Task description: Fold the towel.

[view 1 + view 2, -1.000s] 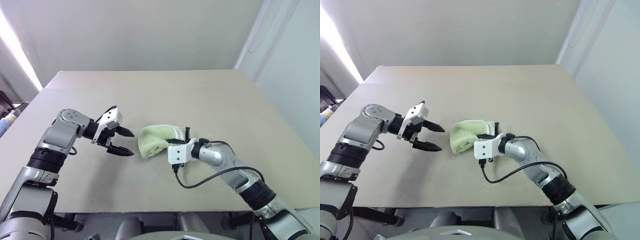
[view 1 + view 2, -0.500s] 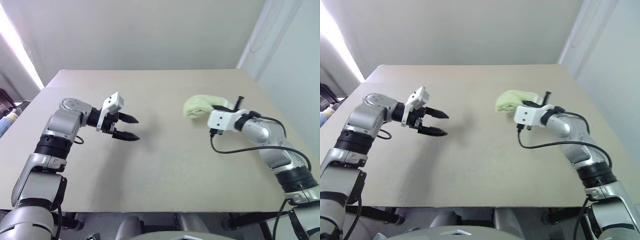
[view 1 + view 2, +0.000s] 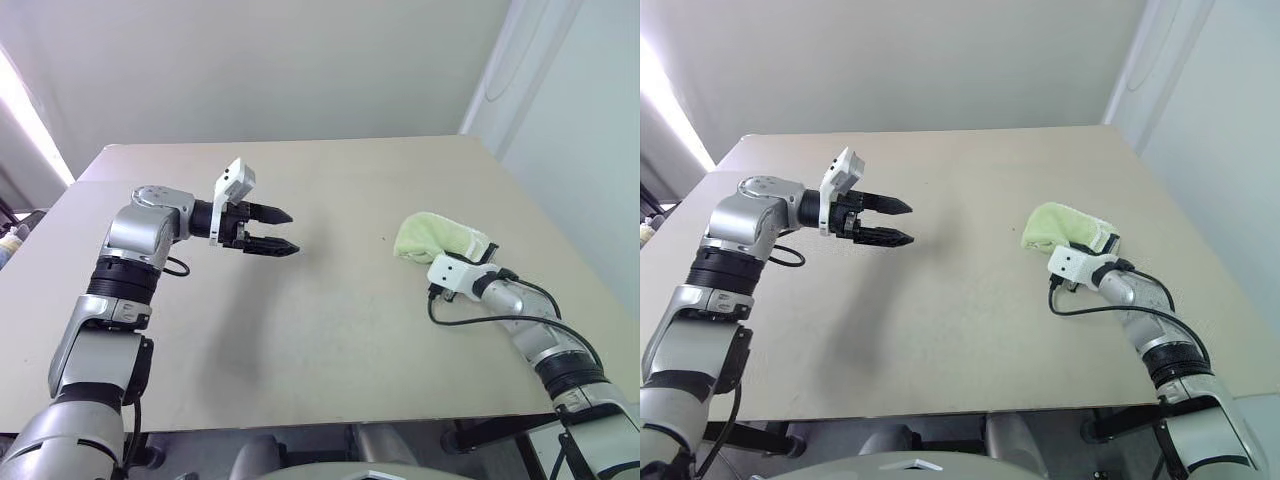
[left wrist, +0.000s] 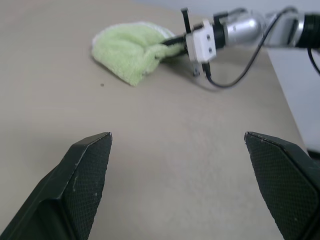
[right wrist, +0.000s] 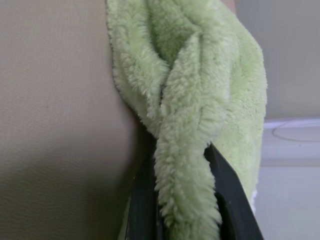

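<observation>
Where pinched, towel (image 3: 432,237) without lettering

Head pair above table (image 3: 330,330); wrist views perhaps closer

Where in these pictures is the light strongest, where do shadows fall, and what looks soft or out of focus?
Left eye view: a bright strip of glare runs down the left edge; a faint shadow lies on the beige table under the left pincer. Left wrist view: the near black fingers are sharp, the pale lime-green terry towel softer. Right wrist view: the table beside the towel darkens into shadow.
</observation>
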Controlling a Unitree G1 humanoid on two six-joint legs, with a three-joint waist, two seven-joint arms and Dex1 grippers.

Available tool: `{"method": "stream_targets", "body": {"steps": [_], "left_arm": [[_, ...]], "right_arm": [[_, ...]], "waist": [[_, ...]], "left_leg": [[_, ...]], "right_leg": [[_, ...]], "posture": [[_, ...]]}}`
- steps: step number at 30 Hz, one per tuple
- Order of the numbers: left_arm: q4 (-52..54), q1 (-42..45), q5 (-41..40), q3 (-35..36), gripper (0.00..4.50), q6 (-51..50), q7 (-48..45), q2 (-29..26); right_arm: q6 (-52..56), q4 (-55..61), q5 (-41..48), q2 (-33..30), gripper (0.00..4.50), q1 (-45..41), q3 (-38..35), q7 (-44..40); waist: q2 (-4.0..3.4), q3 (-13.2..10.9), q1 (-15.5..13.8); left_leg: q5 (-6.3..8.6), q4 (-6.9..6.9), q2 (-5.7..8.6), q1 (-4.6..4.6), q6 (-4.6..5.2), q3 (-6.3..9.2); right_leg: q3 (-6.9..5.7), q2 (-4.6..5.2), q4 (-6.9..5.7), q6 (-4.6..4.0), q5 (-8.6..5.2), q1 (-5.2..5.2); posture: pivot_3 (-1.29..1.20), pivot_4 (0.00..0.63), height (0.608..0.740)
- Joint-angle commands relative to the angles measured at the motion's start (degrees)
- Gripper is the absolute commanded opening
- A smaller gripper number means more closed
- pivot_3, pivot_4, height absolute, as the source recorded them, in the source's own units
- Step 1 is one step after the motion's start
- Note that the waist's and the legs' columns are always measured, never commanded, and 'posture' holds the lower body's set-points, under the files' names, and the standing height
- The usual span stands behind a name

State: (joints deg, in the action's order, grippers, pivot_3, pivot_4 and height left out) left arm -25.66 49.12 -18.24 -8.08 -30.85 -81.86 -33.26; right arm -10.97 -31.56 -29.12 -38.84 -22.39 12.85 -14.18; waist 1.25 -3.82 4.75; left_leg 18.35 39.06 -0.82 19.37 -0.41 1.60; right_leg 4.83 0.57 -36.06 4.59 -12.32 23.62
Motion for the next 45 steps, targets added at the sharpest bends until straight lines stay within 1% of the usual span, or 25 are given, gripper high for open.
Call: {"method": "stream_targets", "body": {"steps": [1,4,7,10,11,12,14,16,17,18,19,21,24,26,29,32,34,37,40,45], "left_arm": [[1.4,1.0,-0.4,0.9,4.50,0.6,0.2,-0.1],[1.4,0.5,0.0,0.4,4.50,1.1,0.2,0.0],[1.4,0.3,0.0,0.4,4.50,1.3,0.1,0.1],[1.5,0.0,0.2,0.2,4.50,1.6,-0.1,-0.2],[1.5,-0.1,0.3,0.1,4.50,1.7,-0.2,-0.3],[1.5,-0.2,0.4,0.1,4.50,1.9,-0.3,-0.4],[0.8,0.1,0.5,0.2,4.50,2.1,-0.3,-0.5],[0.6,0.2,0.6,0.3,4.50,2.3,-0.4,-0.6],[0.6,0.1,0.7,0.4,4.50,2.3,-0.5,-0.7],[0.5,0.1,0.8,0.3,4.50,2.5,-0.5,-0.7],[0.4,0.0,0.8,0.3,4.50,2.5,-0.6,-0.7],[0.3,0.0,0.8,0.3,4.50,2.5,-0.7,-0.6],[0.3,0.0,0.8,0.4,4.50,2.4,-0.7,-0.5],[0.9,-0.8,1.7,-0.6,4.50,3.7,-0.9,-0.6],[2.3,-1.7,1.6,-0.8,4.50,3.3,-0.8,-0.5],[3.4,-2.1,1.2,-0.7,4.50,2.7,-0.6,-0.8],[4.4,-2.6,0.8,-0.5,4.50,2.0,-0.4,-1.1],[5.5,-3.0,0.4,-0.1,4.50,1.2,0.0,-1.5],[6.4,-3.0,-0.3,0.7,4.50,-0.4,0.5,-1.9],[7.4,-3.4,-1.1,0.9,4.50,-1.8,1.0,-2.5]], "right_arm": [[0.2,-2.0,-1.1,-0.6,0.01,0.6,1.0,-0.2],[1.3,-0.4,0.6,-1.1,0.01,1.5,-0.1,-1.6],[1.8,1.3,1.3,-2.2,0.86,2.2,-0.9,-2.9],[1.9,6.4,4.1,-3.7,1.85,4.2,-2.4,-6.7],[2.4,8.9,6.4,-4.0,2.27,5.0,-3.3,-8.8],[3.6,11.6,8.8,-4.1,2.50,5.8,-4.4,-11.3],[8.7,18.6,16.1,-4.2,3.29,7.7,-7.9,-17.8],[18.1,27.6,27.2,-3.7,3.99,9.0,-12.9,-24.7],[21.4,30.6,30.6,-3.6,4.26,9.4,-14.5,-26.6],[26.5,33.6,36.3,-2.3,4.47,8.2,-17.3,-27.5],[31.4,35.3,41.3,-0.4,4.47,6.0,-20.1,-26.7],[39.0,36.5,47.5,2.7,4.47,2.0,-23.8,-24.2],[44.4,35.4,49.4,5.5,4.47,-1.8,-25.7,-20.3],[43.2,28.8,46.1,7.9,4.47,-5.3,-24.4,-15.3],[38.5,18.1,41.1,10.6,4.47,-8.7,-22.1,-9.9],[34.9,12.3,38.8,11.8,4.47,-9.9,-20.7,-8.4],[31.8,5.1,36.6,13.6,4.47,-10.9,-19.5,-6.1],[28.3,-1.7,34.2,14.9,4.47,-11.5,-18.1,-4.5],[26.5,-4.8,33.1,15.8,4.47,-10.8,-16.6,-5.6],[25.6,-2.5,33.9,14.8,4.47,-10.5,-18.3,-5.6]], "waist": [[0.02,0.0,0.0],[0.03,0.0,-0.1],[0.02,0.0,-0.6],[0.01,0.0,-0.8],[0.01,0.0,-0.8],[0.01,0.0,-0.8],[0.01,0.0,-0.8],[-0.03,0.0,-0.6],[-0.07,-0.1,-0.6],[-0.08,-0.1,-0.5],[-0.08,-0.1,-0.5],[-0.12,-0.1,-0.5],[-0.12,-0.1,-0.8],[-0.13,-0.1,-0.8],[-0.13,-0.1,-0.8],[-0.15,-0.1,-0.8],[-0.16,-0.1,-0.6],[-0.17,-0.1,-0.6],[-0.18,-0.1,-0.5],[-0.18,-0.1,-0.5]], "left_leg": [[0.00,0.02,0.00,-0.02,0.00,0.01],[0.00,0.05,0.01,-0.06,0.00,0.05],[0.00,0.05,0.01,-0.05,0.00,0.10],[0.00,0.04,0.03,0.00,0.00,0.11],[0.00,0.03,0.03,0.01,0.00,0.12],[0.00,0.03,0.03,0.02,0.00,0.12],[0.01,0.00,0.03,0.04,0.01,0.12],[0.01,-0.01,0.02,0.04,0.01,0.13],[0.01,-0.01,0.02,0.03,0.01,0.11],[0.01,0.00,0.02,0.03,0.01,0.11],[0.01,0.00,0.02,0.02,0.01,0.11],[0.00,0.03,0.00,0.00,0.00,0.11],[0.00,0.06,-0.01,-0.04,0.00,0.22],[0.00,0.03,-0.02,0.00,0.00,0.29],[0.00,-0.01,-0.01,0.12,0.00,0.16],[0.00,-0.03,0.02,0.42,0.00,0.11],[0.00,0.01,0.04,0.93,0.00,0.10],[0.00,-0.04,0.02,0.97,0.00,0.10],[0.00,-0.05,0.01,0.94,0.00,0.12],[0.00,0.05,0.02,0.86,0.00,0.12]], "right_leg": [[0.00,0.00,0.00,0.00,0.00,-0.04],[-0.01,0.00,-0.01,0.00,0.00,-0.11],[-0.04,-0.01,-0.01,0.01,-0.01,-0.12],[-0.05,0.00,0.01,0.07,-0.06,-0.09],[-0.05,0.00,0.03,0.10,-0.08,-0.09],[-0.05,0.00,0.04,0.11,-0.08,-0.09],[-0.05,0.00,0.04,0.13,-0.10,-0.06],[-0.05,-0.01,0.03,0.13,-0.10,-0.06],[-0.04,-0.01,0.00,0.14,-0.10,-0.05],[-0.03,-0.01,-0.01,0.14,-0.09,-0.05],[-0.03,-0.01,-0.03,0.13,-0.09,-0.05],[-0.03,-0.02,-0.07,0.08,-0.05,-0.05],[-0.14,-0.03,-0.09,0.02,-0.01,-0.05],[-0.22,-0.03,-0.06,0.00,-0.02,-0.04],[-0.15,0.01,0.03,0.01,-0.02,0.05],[-0.09,0.05,0.03,0.01,-0.01,0.33],[-0.06,0.05,-0.04,0.03,0.13,0.87],[-0.06,0.02,-0.06,0.10,0.21,0.96],[-0.07,0.00,-0.07,0.11,0.20,0.94],[-0.06,0.00,-0.07,0.07,0.09,0.83]], "posture": [[0.00,0.000,0.712],[0.00,0.000,0.712],[0.00,0.000,0.712],[0.00,0.000,0.712],[0.00,0.000,0.712],[0.00,0.000,0.712],[0.00,0.000,0.712],[0.00,0.000,0.712],[0.00,0.000,0.712],[0.00,0.000,0.712],[0.00,0.000,0.712],[0.00,0.000,0.712],[0.00,0.000,0.712],[0.00,0.000,0.712],[0.00,0.000,0.712],[0.00,0.000,0.712],[0.00,0.000,0.712],[0.00,0.000,0.712],[0.00,0.000,0.712],[0.00,0.000,0.712]]}}
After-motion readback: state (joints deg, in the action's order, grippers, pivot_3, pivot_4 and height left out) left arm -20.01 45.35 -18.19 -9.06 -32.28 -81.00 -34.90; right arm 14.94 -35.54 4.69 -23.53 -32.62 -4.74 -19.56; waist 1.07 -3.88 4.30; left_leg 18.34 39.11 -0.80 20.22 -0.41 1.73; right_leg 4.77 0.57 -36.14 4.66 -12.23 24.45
